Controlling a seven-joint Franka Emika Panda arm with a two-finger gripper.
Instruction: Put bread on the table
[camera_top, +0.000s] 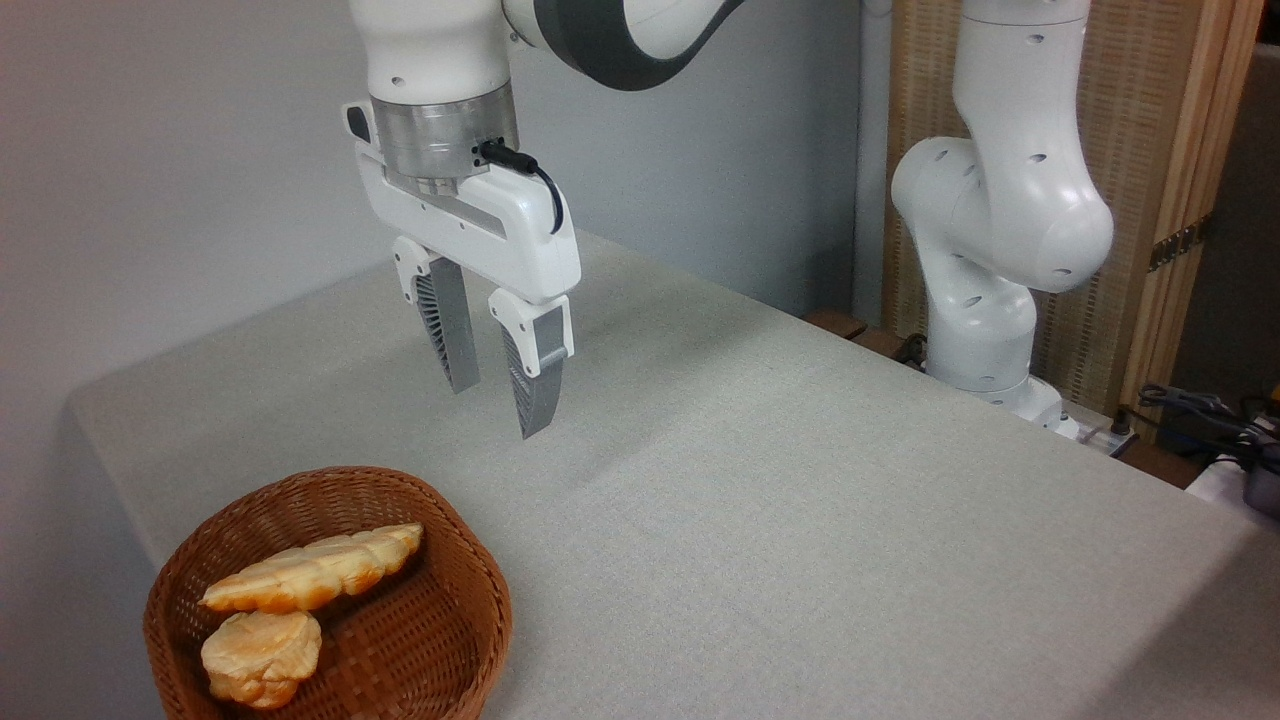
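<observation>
1. Brown wicker basket (440, 610) sits at the table's (800, 500) front left corner, its lower rim cut off by the frame edge.
2. The braided bread (315, 570) lies inside it, its left end touching a small round bun (260, 655), I think.
3. The gripper (495, 385) hangs above the cloth, well clear of the basket, fingers spread, holding nothing.
4. The arm's top is out of frame.

one bread (315, 572), one bun (262, 655), one basket (440, 640), one table (800, 520)
</observation>
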